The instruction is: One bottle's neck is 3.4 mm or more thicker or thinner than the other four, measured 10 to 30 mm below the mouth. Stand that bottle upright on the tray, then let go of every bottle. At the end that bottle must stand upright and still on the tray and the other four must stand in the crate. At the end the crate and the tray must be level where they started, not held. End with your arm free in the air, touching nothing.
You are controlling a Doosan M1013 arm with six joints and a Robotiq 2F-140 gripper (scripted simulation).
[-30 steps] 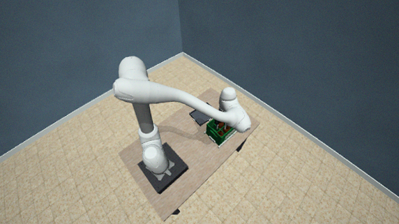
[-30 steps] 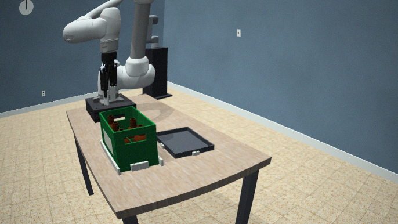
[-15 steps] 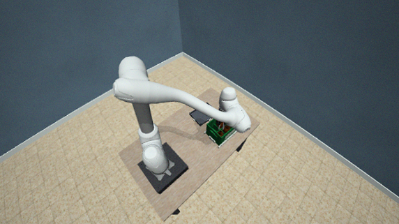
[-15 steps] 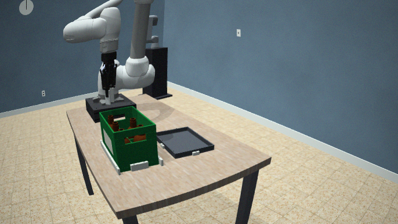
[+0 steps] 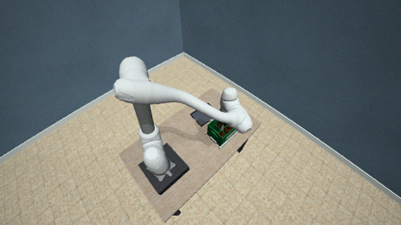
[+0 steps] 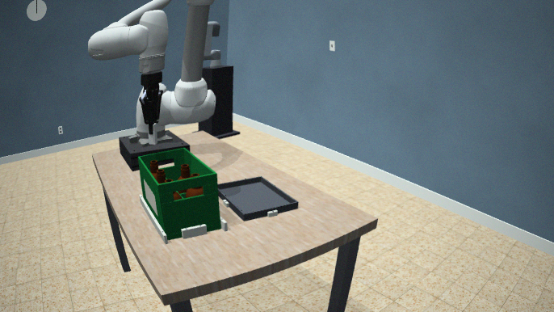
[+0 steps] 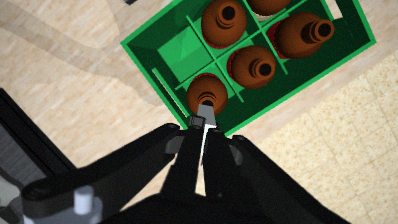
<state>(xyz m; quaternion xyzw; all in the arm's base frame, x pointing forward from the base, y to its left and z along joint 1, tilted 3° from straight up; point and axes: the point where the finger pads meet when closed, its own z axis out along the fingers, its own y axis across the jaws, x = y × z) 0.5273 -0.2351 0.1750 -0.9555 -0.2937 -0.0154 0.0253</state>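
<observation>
My gripper (image 6: 152, 130) (image 7: 203, 116) is shut with nothing between its fingers. It hangs above the robot-side end of the green crate (image 5: 217, 139) (image 6: 190, 214) (image 7: 300, 89). Five brown bottles stand in the crate: one (image 7: 207, 90) just beyond the fingertips in the wrist view, one (image 7: 250, 70) in the middle, one (image 7: 295, 37) at the right, one (image 7: 220, 30) at the top and one (image 7: 270, 4) cut by the frame's top edge. The compartment at the left in the wrist view is empty. The dark tray (image 5: 199, 117) (image 6: 255, 198) lies level beside the crate and is empty. Neck differences cannot be told by eye.
Low white stops (image 6: 194, 231) stand around the crate, and small ones (image 6: 272, 213) edge the tray. The robot's black base plate (image 5: 177, 172) (image 6: 131, 155) is at the other end of the table (image 5: 197, 160) (image 6: 291, 238). The crate's high walls surround the bottles.
</observation>
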